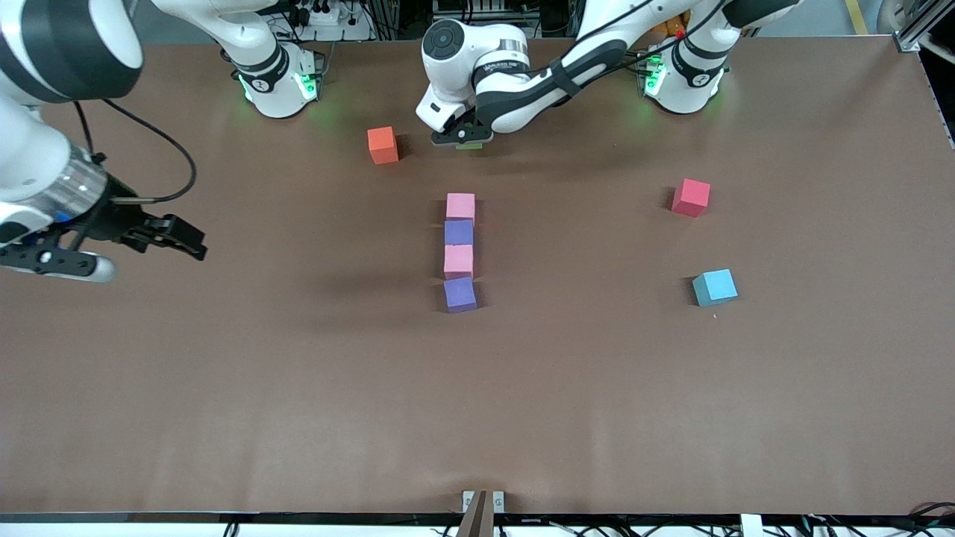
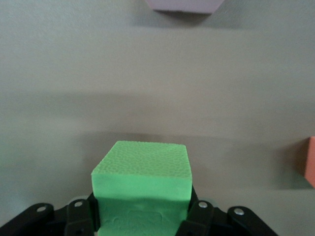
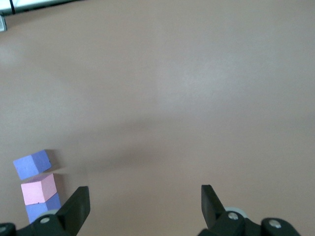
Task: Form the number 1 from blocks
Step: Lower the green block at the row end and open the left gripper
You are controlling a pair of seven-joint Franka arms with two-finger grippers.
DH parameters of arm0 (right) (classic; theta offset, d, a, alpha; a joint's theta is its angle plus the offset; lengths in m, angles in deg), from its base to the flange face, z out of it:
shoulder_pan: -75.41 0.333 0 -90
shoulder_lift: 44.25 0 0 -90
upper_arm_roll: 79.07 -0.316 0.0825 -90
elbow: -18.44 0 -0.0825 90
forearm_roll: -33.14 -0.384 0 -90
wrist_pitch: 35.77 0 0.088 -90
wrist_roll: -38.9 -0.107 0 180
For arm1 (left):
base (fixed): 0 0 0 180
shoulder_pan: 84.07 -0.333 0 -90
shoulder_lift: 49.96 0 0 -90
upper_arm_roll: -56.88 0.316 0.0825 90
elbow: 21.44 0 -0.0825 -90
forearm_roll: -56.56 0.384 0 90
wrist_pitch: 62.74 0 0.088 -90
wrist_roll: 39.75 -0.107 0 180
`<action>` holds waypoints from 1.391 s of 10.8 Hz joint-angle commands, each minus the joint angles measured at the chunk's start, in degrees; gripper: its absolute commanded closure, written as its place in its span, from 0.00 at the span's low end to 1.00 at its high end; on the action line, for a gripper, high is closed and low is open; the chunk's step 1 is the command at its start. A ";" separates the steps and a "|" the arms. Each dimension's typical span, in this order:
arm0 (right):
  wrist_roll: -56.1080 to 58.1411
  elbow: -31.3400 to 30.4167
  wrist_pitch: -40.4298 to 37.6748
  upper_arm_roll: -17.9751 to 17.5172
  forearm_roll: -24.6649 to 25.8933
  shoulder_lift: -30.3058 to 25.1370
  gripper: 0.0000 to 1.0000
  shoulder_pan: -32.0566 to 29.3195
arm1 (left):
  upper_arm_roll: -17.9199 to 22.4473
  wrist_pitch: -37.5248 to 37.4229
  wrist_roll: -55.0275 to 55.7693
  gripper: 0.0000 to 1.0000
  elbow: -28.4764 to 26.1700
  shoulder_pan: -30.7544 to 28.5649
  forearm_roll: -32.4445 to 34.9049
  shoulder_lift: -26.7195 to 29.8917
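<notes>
Green foam cube gripped above a four-cube column

The left gripper [image 1: 464, 137] clamps the small matte green foam cube [image 2: 141, 182], pebbled on top, farther from the front camera than the touching pink-purple-pink-purple foam column [image 1: 459, 252]. Bare brown tabletop [image 1: 298, 388] surrounds the column. The right gripper [image 3: 145, 202] moves, jaws wide and empty.

Between the black fingers [image 2: 78, 216] of the left gripper [image 2: 140, 221] sits a bright green block [image 2: 141, 179] with a fine pebbled texture. Four blocks form a column alternating light pink [image 1: 460, 206], purple [image 1: 459, 233], light pink [image 1: 458, 261], purple [image 1: 459, 294]. The table [image 1: 298, 388] is plain matte brown. An orange cube [image 1: 383, 145], a red cube [image 1: 691, 198] and a light blue cube [image 1: 715, 287] are solid-coloured. The right gripper's fingers [image 3: 76, 209] are black.
</notes>
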 commanded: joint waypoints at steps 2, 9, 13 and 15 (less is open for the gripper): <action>6.21 0.92 -3.71 -0.07 0.70 -2.70 0.00 -3.31 | 1.95 3.59 0.36 1.00 -0.44 -0.66 3.68 -0.76; 9.73 1.02 -4.88 1.34 0.09 -2.70 0.00 -6.66 | 13.64 5.71 -2.54 1.00 6.32 9.63 7.21 -4.71; 9.03 -0.31 -2.68 1.34 0.18 -3.32 0.00 -6.48 | 14.17 5.71 -3.76 1.00 8.35 9.63 7.29 -5.43; 8.85 0.22 -3.20 1.43 0.26 -2.97 0.00 -6.48 | 14.87 5.71 -4.65 1.00 9.14 9.63 7.12 -5.43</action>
